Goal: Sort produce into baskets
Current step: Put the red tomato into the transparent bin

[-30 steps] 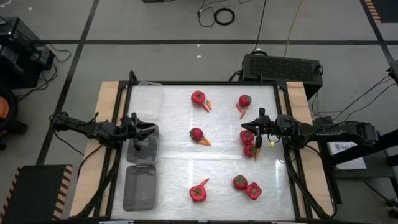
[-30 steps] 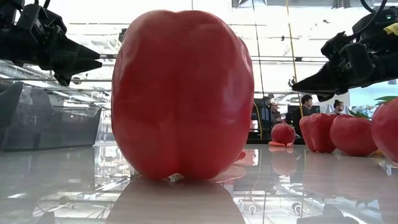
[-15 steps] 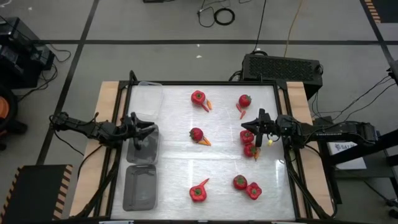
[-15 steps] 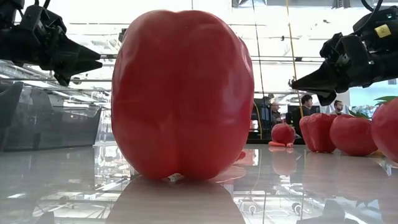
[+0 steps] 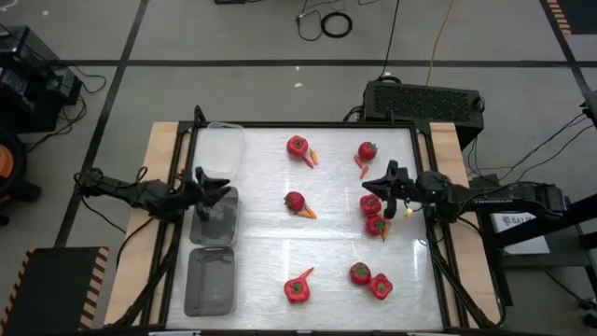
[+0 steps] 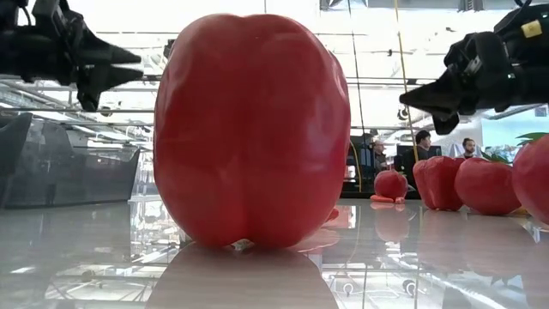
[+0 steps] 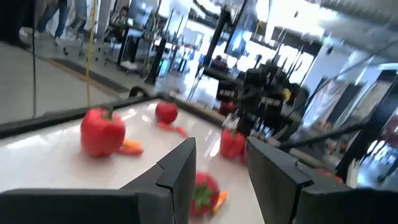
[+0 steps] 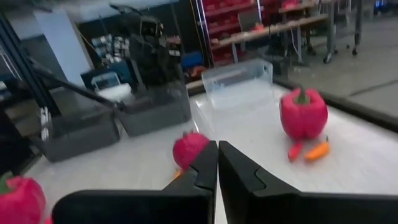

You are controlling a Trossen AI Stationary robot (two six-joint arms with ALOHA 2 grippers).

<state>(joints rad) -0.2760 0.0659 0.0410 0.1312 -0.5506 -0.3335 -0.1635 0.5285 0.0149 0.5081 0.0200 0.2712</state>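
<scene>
Several red peppers and tomatoes lie spread on the white table [image 5: 261,243], with thin orange and red chilies beside some. One red pepper [image 6: 250,129] stands close in the low view. Three trays line the left side: far [image 5: 224,147], middle [image 5: 215,217] and near [image 5: 210,280]. My left gripper [image 5: 222,185] hovers over the middle tray, open and empty; its gap shows in the left wrist view [image 7: 221,168]. My right gripper [image 5: 367,184] is shut and empty above a red pair [image 5: 372,213] at the right; its fingers meet in the right wrist view [image 8: 217,163].
More produce lies at the far middle [image 5: 297,145], far right [image 5: 367,150], centre [image 5: 295,201] and near edge [image 5: 297,289], [image 5: 370,279]. A black box [image 5: 424,101] stands behind the table. People [image 6: 422,142] show far off in the room.
Both grippers have risen a little above the table. The left one has lifted over the middle tray, the right one above the red pair at the right. The produce and trays have stayed in place.
</scene>
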